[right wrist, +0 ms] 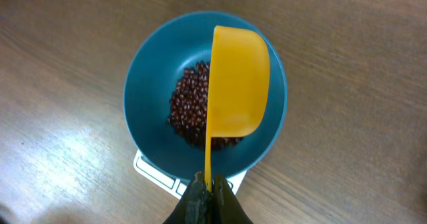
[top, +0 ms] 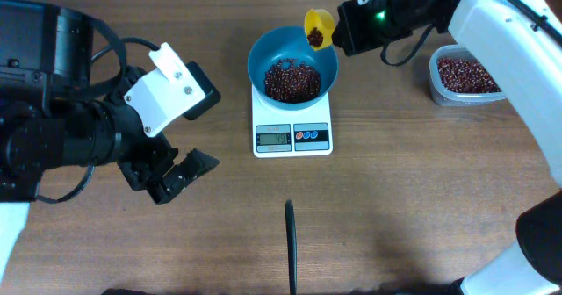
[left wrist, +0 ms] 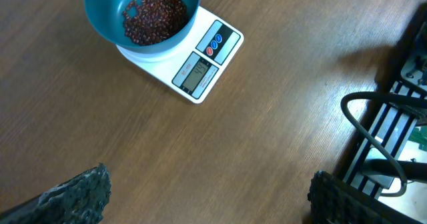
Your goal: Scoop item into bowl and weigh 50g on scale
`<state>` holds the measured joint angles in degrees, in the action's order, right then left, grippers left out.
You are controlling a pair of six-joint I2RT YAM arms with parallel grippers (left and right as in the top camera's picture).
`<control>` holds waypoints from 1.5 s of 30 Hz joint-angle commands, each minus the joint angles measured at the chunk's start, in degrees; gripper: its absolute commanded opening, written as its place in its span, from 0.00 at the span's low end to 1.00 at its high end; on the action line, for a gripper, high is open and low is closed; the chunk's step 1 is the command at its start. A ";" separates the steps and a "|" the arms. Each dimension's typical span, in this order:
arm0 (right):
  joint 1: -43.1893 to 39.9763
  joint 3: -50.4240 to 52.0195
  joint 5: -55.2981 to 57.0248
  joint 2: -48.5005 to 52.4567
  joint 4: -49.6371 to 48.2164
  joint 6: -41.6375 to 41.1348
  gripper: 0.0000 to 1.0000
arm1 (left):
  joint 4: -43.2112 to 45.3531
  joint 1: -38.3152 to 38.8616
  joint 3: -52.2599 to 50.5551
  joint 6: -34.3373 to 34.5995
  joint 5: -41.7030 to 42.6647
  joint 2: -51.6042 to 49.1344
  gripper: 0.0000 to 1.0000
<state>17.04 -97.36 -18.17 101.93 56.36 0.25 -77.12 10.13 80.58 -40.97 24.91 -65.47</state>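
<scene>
The teal-blue bowl [top: 293, 51] stands on the white scale [top: 291, 135] and holds a heap of red-brown beans [top: 292, 82]. My right gripper [top: 338, 33] is shut on the handle of a yellow scoop [top: 318, 26], tilted on its side over the bowl's far right rim, with beans in it. In the right wrist view the scoop [right wrist: 238, 81] hangs over the bowl [right wrist: 150, 84] and beans [right wrist: 190, 107], held by my gripper [right wrist: 210, 183]. My left gripper [top: 180, 174] is open and empty, left of the scale. The left wrist view shows the bowl [left wrist: 103, 11], the beans [left wrist: 153, 15] and the scale [left wrist: 200, 67].
A clear plastic tub [top: 463, 75] with more beans stands at the right, under my right arm. A black thin cable or rod [top: 291, 247] lies on the wood near the front edge, below the scale. A dark rack [left wrist: 390, 124] shows at the right of the left wrist view.
</scene>
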 commanded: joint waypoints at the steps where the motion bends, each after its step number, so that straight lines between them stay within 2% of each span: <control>1: 0.59 -1.88 -2.34 0.15 -0.63 0.11 0.04 | 0.04 -0.28 1.07 -0.94 0.81 -0.04 0.99; 3: 0.59 -1.66 0.63 0.33 0.76 0.70 0.04 | 0.04 -0.28 1.07 -0.94 0.81 -0.04 0.99; 17: 0.59 -2.69 -4.50 0.22 1.33 0.48 0.04 | 0.04 -0.28 1.07 -0.94 0.81 -0.04 0.99; 30: 0.90 -3.45 1.31 0.28 2.99 1.07 0.04 | 0.04 -0.28 1.07 -0.92 0.81 -0.04 0.99; 34: -0.11 -4.33 -4.39 -0.44 3.10 0.52 0.04 | 0.04 -0.28 1.07 -0.94 0.81 -0.04 0.99; 39: 0.28 -3.72 -0.63 0.22 4.61 0.57 0.04 | 0.04 -0.28 1.07 -0.94 0.81 -0.04 0.99; 41: -0.94 -4.13 -7.61 0.04 3.52 -1.25 0.04 | 0.04 -0.28 1.07 -0.94 0.81 -0.04 0.99; 44: -1.31 -3.78 -2.43 0.83 5.62 -0.98 0.04 | 0.04 -0.28 1.07 -0.94 0.81 -0.04 0.99; 45: -1.36 -3.85 -7.48 0.44 3.34 -1.22 0.04 | 0.04 -0.28 1.07 -0.94 0.81 -0.04 0.99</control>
<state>16.05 -100.29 -21.63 102.61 61.98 -0.23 -77.12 10.13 80.58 -40.97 24.91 -65.47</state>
